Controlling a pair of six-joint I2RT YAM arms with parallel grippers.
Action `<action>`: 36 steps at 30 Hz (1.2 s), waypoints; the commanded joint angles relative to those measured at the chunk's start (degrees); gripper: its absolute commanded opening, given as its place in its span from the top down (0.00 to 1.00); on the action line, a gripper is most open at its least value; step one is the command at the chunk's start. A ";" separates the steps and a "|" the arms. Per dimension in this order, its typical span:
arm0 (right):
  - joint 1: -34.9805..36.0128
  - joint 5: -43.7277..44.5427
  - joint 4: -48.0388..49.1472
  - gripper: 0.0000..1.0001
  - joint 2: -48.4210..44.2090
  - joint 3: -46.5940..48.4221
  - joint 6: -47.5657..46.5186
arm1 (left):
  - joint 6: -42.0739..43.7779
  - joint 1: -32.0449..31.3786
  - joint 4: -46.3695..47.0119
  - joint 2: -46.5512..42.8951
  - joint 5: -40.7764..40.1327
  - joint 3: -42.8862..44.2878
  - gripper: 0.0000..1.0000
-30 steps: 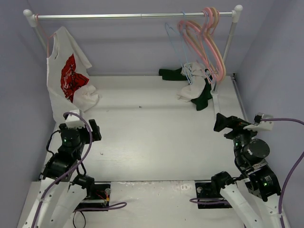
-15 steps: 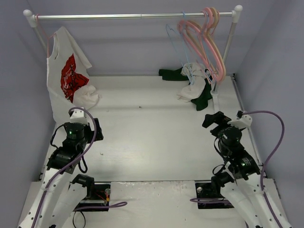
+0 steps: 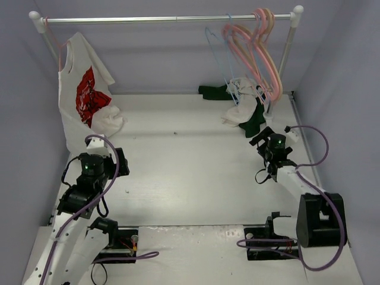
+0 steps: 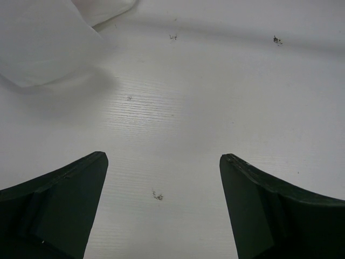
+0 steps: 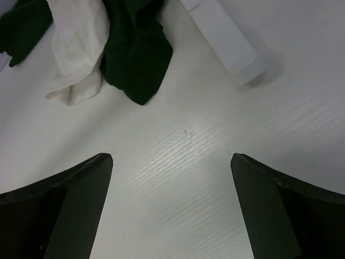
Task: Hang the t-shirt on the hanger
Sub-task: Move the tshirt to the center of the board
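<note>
The t-shirt (image 3: 242, 108), white with dark green sleeves, lies crumpled on the table at the back right, below the rail. The right wrist view shows it at the upper left (image 5: 102, 38). The hanger (image 3: 217, 54), a thin light-blue wire one, hangs from the rail just left of the pink hangers, and its lower end reaches down to the t-shirt. My right gripper (image 3: 262, 140) stands open a short way in front of the t-shirt, with only bare table between its fingers (image 5: 171, 156). My left gripper (image 3: 119, 161) is open over the table at the left (image 4: 161, 156) and holds nothing.
A white shirt with a red graphic (image 3: 84, 95) hangs at the left end of the rail (image 3: 148, 19), its hem bunched on the table (image 4: 43, 38). Several pink hangers (image 3: 256, 50) hang by the right post (image 3: 286, 53), whose white foot (image 5: 223, 35) lies just beyond my right gripper.
My right arm has stretched forward and left, bringing its gripper from the right edge up close to the t-shirt. The left arm has shifted only slightly.
</note>
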 commanded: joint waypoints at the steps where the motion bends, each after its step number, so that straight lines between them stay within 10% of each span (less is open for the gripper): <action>1: -1.95 -5.91 13.03 0.02 8.79 4.90 0.57 | 0.21 -0.24 1.65 0.12 0.56 1.08 0.13; 15: -1.95 -11.46 22.89 0.15 37.19 19.05 2.07 | 0.57 -1.12 1.56 0.47 0.30 1.08 0.13; 22: -1.95 -13.56 23.85 0.61 42.14 21.52 1.19 | 0.74 -1.12 1.56 0.47 0.38 0.99 0.13; 26: -1.96 -14.53 24.38 1.00 38.37 17.40 0.05 | 0.74 -1.20 1.47 0.39 0.47 0.99 0.13; 36: 17.53 -10.50 4.89 1.00 1.03 5.17 -4.25 | 0.57 -1.12 1.47 -0.23 0.91 0.91 0.13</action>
